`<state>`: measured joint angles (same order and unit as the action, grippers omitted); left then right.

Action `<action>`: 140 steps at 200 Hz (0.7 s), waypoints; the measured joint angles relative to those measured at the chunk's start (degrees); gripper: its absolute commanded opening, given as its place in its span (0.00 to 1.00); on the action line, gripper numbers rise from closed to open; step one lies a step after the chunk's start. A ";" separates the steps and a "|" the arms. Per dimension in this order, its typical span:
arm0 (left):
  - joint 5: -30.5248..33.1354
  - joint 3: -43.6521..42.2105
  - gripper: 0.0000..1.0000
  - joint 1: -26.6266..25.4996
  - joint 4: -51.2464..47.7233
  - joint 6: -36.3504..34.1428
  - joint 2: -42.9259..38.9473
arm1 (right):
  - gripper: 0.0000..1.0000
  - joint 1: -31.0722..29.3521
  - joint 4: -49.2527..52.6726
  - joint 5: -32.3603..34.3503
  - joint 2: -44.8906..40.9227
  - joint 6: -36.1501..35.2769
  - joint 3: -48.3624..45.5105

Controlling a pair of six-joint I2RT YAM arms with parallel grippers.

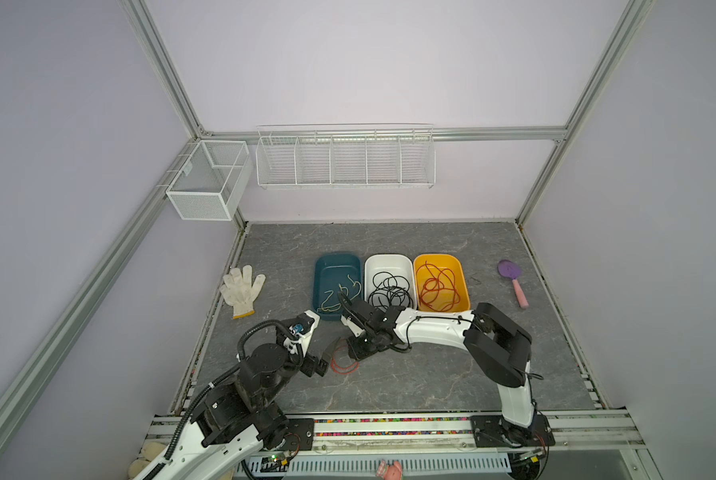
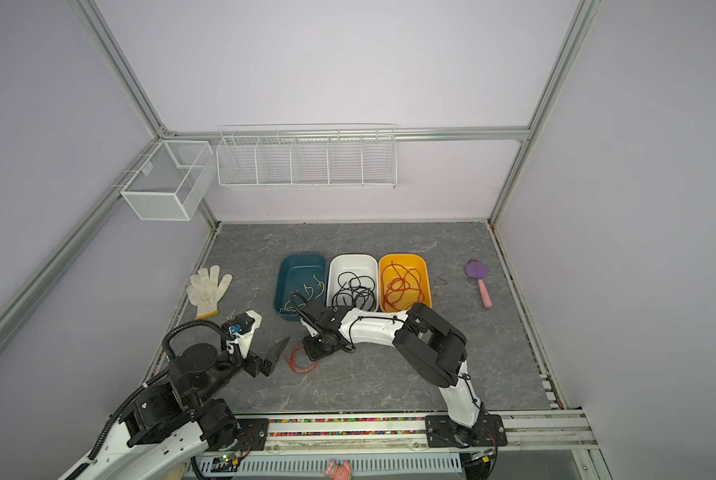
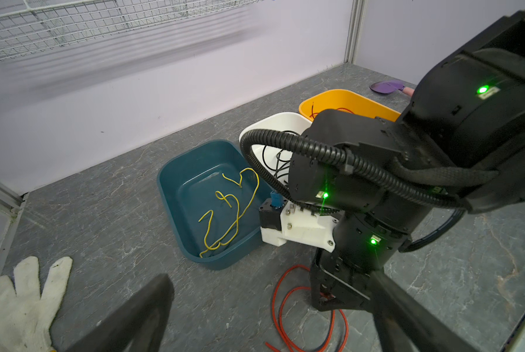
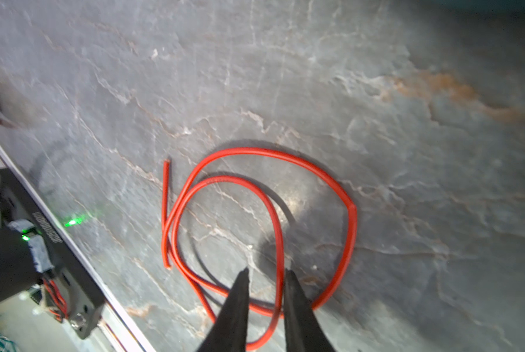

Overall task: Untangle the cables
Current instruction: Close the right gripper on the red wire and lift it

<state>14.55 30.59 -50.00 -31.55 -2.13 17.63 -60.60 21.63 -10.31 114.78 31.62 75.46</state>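
Straddling red cable (image 4: 352,225), right claw (image 4: 266,272), plain only from its wrist

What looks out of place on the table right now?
One red cable lies looped on the table, outside the orange bin holding the other red cables. A white glove and purple scoop also lie loose there.
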 measured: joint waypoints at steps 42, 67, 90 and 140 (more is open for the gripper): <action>-0.02 0.00 0.99 0.00 0.00 0.00 0.00 | 0.07 0.02 -0.17 0.98 -0.61 -0.09 -1.44; -0.02 -0.02 1.00 0.00 0.00 0.00 0.00 | 0.07 0.02 0.26 2.32 -4.68 -0.31 -4.37; -0.07 -0.09 1.00 0.00 0.00 0.00 0.00 | 0.07 0.02 0.79 3.76 -10.80 -0.39 -6.47; -1.36 -0.74 1.00 0.00 0.13 0.00 0.52 | 0.07 0.57 3.21 8.15 -25.59 -0.98 -8.70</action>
<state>13.19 29.85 -50.00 -31.42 -2.13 18.15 -60.03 24.84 -2.15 89.19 30.63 66.76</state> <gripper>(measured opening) 0.995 0.071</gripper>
